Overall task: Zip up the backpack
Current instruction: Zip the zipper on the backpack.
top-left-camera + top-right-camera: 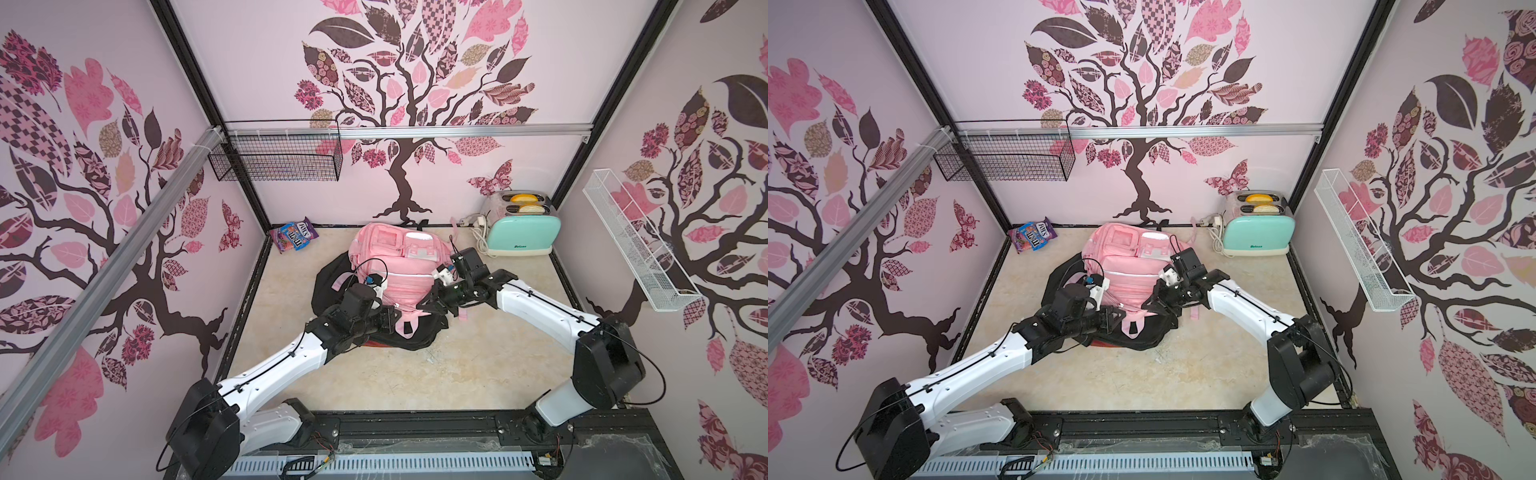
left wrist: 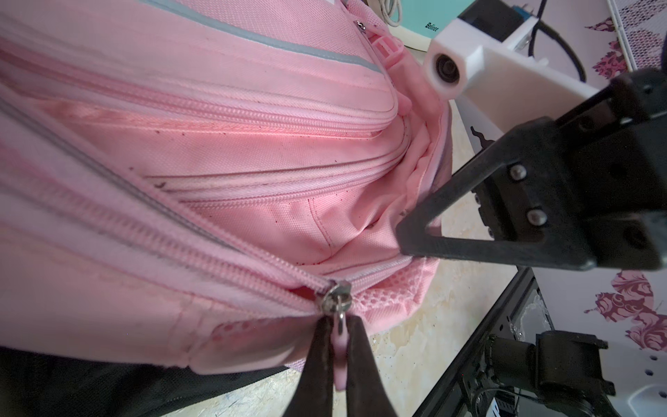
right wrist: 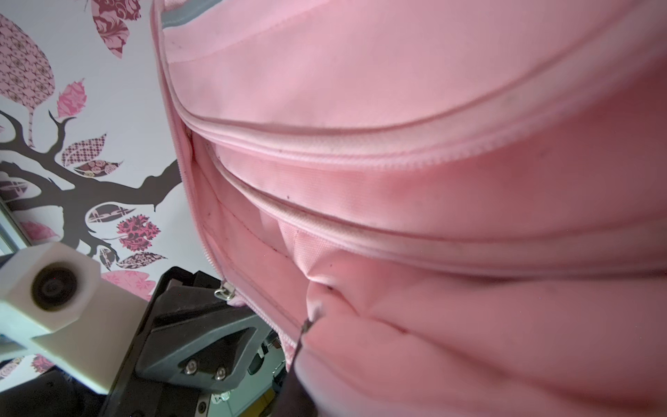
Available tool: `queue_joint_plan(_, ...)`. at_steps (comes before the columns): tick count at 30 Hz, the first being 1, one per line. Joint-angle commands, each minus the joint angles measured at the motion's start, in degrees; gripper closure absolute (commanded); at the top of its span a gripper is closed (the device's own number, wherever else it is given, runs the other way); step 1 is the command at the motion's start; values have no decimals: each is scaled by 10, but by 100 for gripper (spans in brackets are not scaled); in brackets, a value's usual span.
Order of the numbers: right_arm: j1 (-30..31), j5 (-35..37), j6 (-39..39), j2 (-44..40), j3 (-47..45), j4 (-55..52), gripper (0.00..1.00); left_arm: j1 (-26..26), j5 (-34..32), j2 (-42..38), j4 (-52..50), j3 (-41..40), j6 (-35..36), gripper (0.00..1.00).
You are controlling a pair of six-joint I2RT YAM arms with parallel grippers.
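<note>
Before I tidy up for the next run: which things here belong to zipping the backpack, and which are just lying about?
In the job: pink backpack, zipper pull, left gripper shut on the pull, right gripper pinching the backpack's fabric.

Lying about: black bag underneath, candy bag, toaster, black wire basket, white wire basket.

White arm shells (image 1: 540,316), black joints (image 1: 606,365), cables (image 2: 563,47) — black right gripper (image 2: 400,230), silver screws (image 2: 518,173).
</note>
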Motion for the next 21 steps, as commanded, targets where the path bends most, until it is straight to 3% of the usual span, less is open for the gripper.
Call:
queue_joint_plan(1,-8,10,-111,-22,27,-75,100,-1,2,-10,-12,-7,11,100)
queue_joint_plan(15,-40,189,-141,-6,44,-139,100,4,-40,-3,-29,-34,14,100)
queue_joint_plan(21,-55,313,-103,-22,41,-148,100,5,-35,17,-17,-41,12,100)
